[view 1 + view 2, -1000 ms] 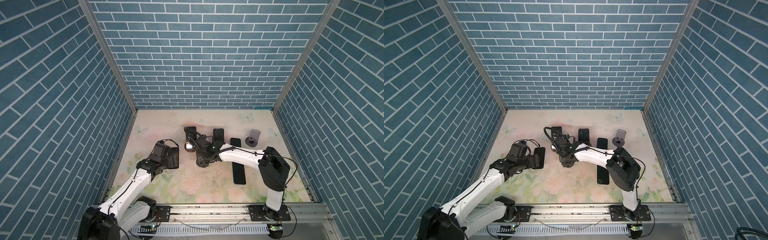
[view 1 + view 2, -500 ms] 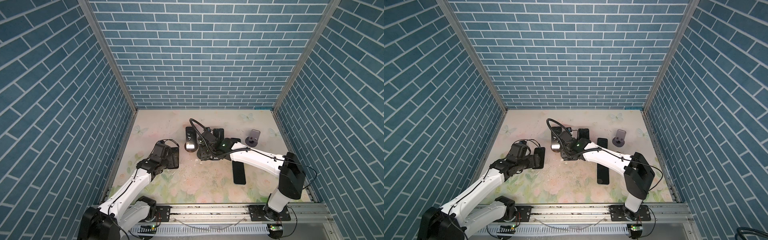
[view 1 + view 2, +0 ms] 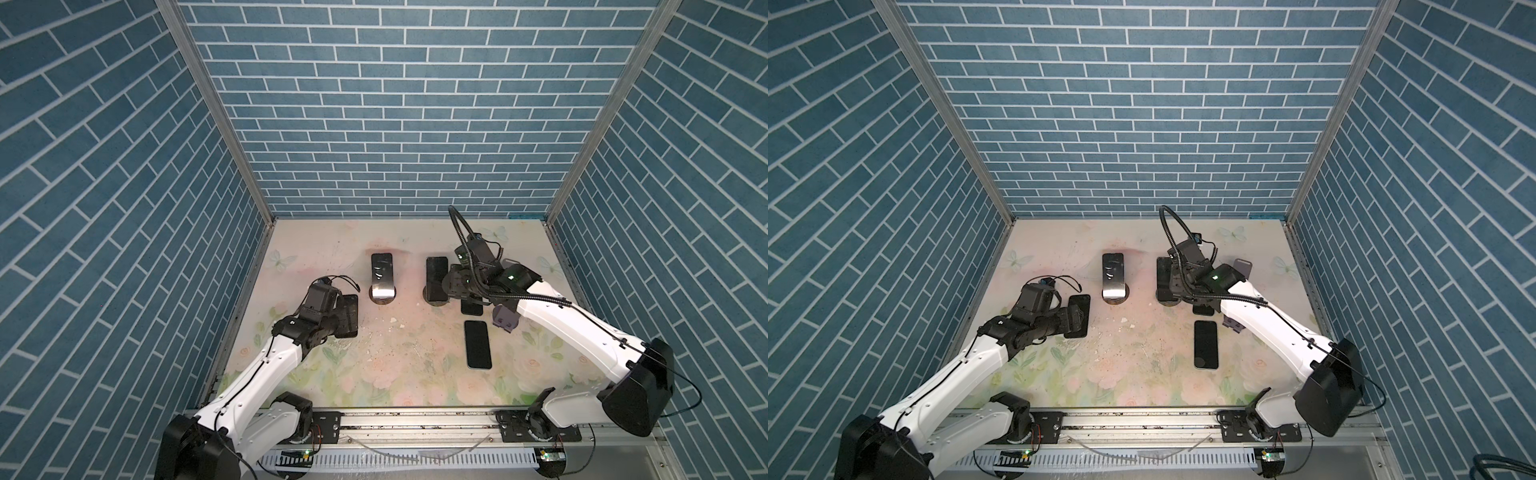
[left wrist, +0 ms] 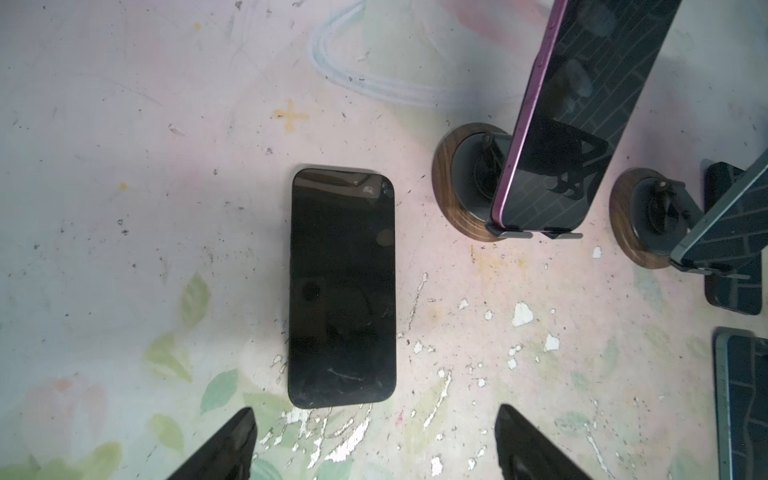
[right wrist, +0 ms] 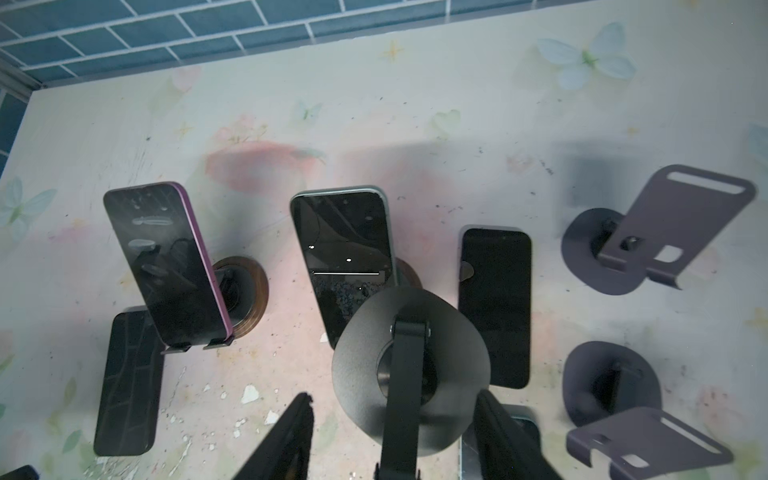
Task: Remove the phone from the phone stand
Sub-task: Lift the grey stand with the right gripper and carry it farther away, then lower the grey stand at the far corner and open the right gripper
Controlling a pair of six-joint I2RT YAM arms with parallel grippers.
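Table (image 3: 395, 374) layout.
Left stand (image 3: 383, 301) holds one phone (image 3: 382, 272), right stand (image 3: 432, 302) another; a flat phone (image 3: 478, 345) lies front-right of them.

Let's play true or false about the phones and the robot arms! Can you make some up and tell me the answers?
1. The purple phone sits on a wooden stand. True.
2. The left tool is gripping a phone. False: it is open, near a flat phone that it does not touch.
3. The walls are red. False: they are blue brick.
4. The right tool holds a black stand. True.
5. Every stand has a phone on it. False: the two grey stands are empty.
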